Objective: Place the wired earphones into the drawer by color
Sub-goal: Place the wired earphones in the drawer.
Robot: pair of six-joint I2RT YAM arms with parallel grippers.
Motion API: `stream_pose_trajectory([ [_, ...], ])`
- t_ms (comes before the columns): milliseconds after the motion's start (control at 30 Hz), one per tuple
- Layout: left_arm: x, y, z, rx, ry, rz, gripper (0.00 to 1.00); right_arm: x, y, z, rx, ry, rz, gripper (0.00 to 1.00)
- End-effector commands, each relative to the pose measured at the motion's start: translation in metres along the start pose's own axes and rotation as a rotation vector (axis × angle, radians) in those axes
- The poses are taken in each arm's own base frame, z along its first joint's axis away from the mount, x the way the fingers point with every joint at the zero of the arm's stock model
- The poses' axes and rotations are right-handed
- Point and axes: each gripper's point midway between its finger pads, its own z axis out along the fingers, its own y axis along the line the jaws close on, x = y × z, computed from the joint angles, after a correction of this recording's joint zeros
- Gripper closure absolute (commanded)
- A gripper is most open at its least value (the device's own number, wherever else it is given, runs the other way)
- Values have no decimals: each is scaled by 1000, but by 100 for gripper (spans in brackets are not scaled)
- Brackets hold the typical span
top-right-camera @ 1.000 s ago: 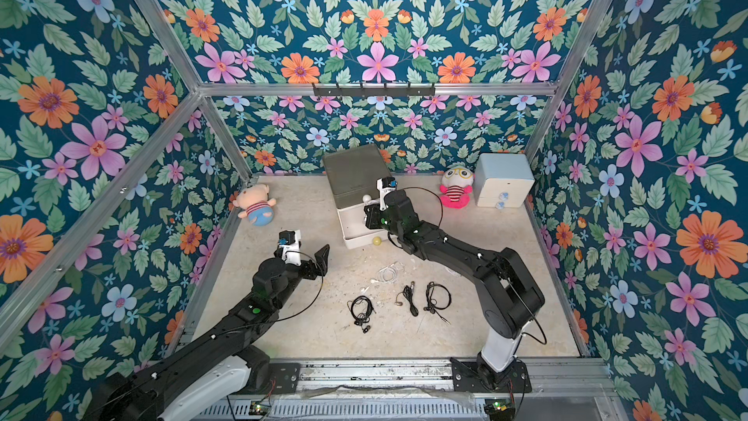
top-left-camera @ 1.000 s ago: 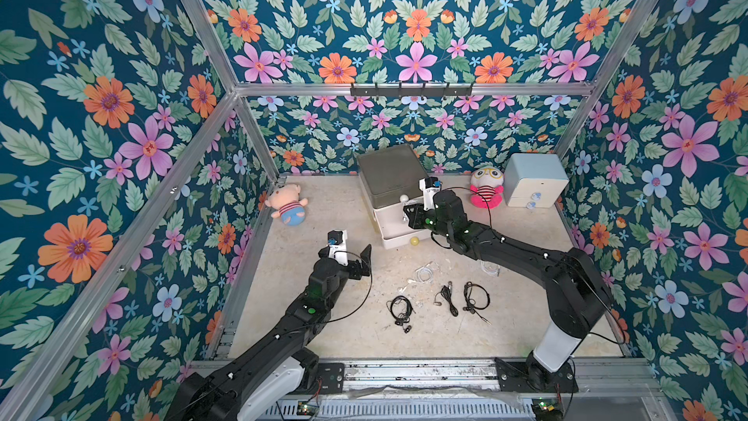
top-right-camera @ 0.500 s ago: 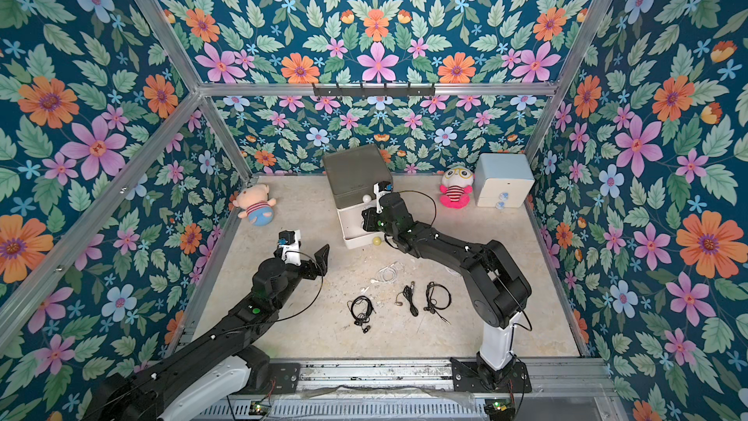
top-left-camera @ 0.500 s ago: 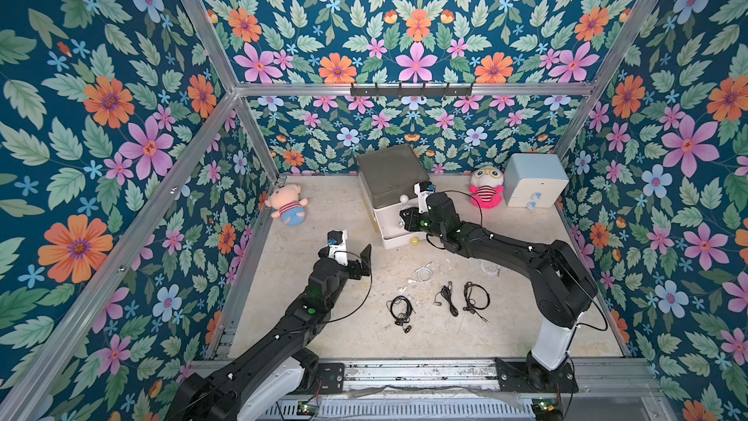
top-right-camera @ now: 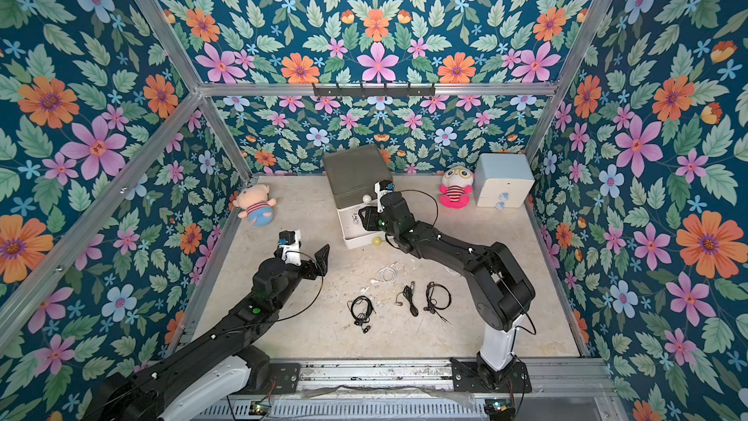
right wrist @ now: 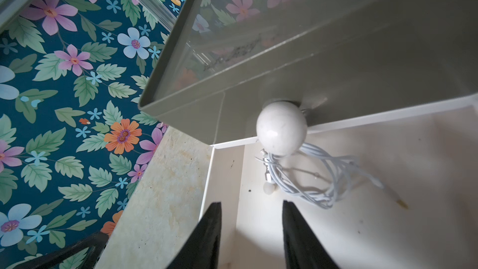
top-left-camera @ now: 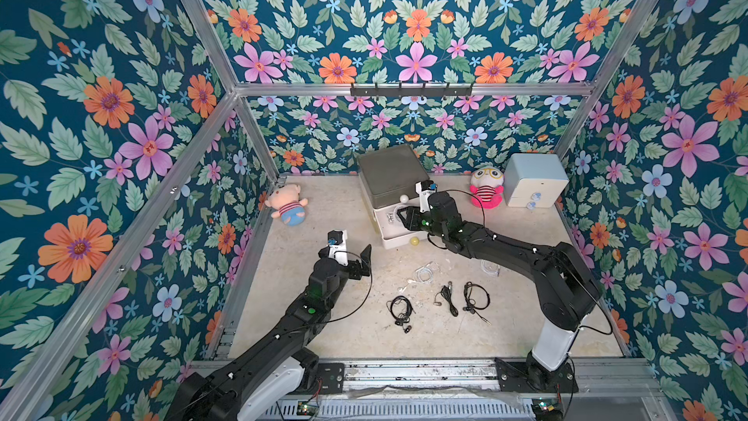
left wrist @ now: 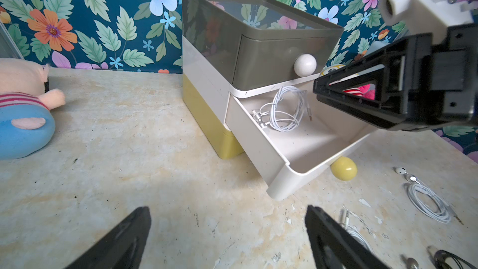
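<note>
A pig plush (top-left-camera: 287,206) lay at the left edge of the floor (top-left-camera: 356,334). The left gripper (left wrist: 227,209) hovered above bare floor with its jaws spread wide, holding nothing. Ahead of it stood the three-tier chest (top-left-camera: 390,176) with its white drawer (left wrist: 254,139) pulled out. A white earphone coil (left wrist: 284,109) lay inside, toward the back. The right gripper (right wrist: 251,203) hung over that drawer, its jaws parted and empty, clear of the coil. In front of the chest lay loose white earphones (top-left-camera: 424,273) and black earphones (top-left-camera: 400,309). Further right sat a pink plush (top-left-camera: 485,190) and a pale blue chest (top-left-camera: 534,180).
</note>
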Motion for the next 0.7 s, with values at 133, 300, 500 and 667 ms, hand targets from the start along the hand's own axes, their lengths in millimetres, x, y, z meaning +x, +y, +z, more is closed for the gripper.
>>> stream_pose_trajectory([
  [133, -1, -1, 0, 9, -8, -6, 1, -4, 0, -32, 11, -44, -2, 53],
  [300, -1, -1, 0, 10, -5, -5, 1, -11, -3, -64, 46, -91, -29, 52],
  [500, -3, -3, -1, 20, -14, -5, 1, -8, -9, -78, 84, -86, -56, 51],
  [667, -2, -5, -1, 29, -13, -2, 1, -3, -11, -82, 89, -74, -59, 50],
])
